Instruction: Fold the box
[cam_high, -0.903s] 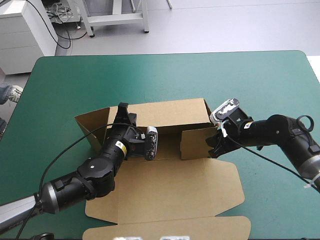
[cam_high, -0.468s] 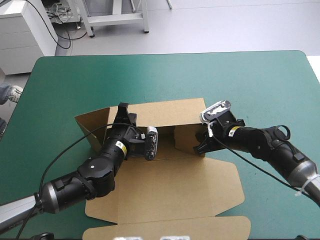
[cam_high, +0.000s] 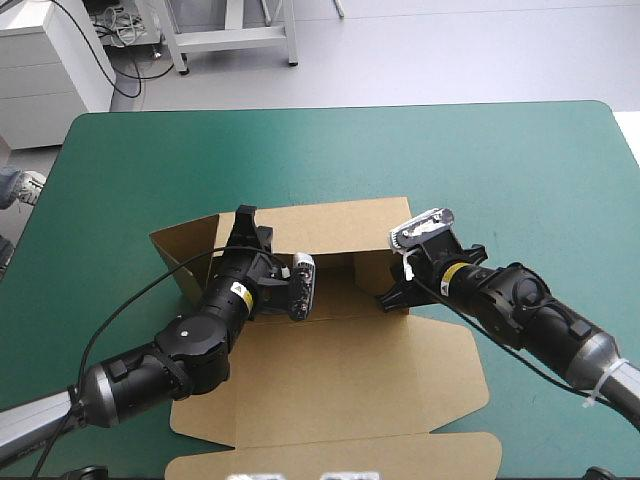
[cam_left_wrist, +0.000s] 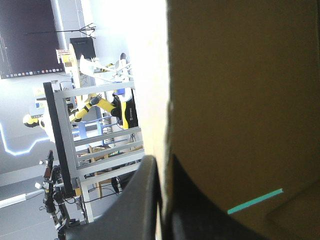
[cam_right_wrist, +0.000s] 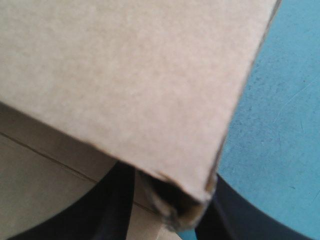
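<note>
Left jaws pinch the brown box (cam_high: 340, 385) at its left wall (cam_high: 190, 255); right jaws are closing on its end flap (cam_high: 368, 272). Swung too hard, that flap could slip free and spring back.

Brown box (cam_high: 330, 350), walls up (lid flat)

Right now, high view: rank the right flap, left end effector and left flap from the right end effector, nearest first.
1. Right flap: touching the right end effector.
2. Left end effector: across the box.
3. Left flap: farthest left.
</note>
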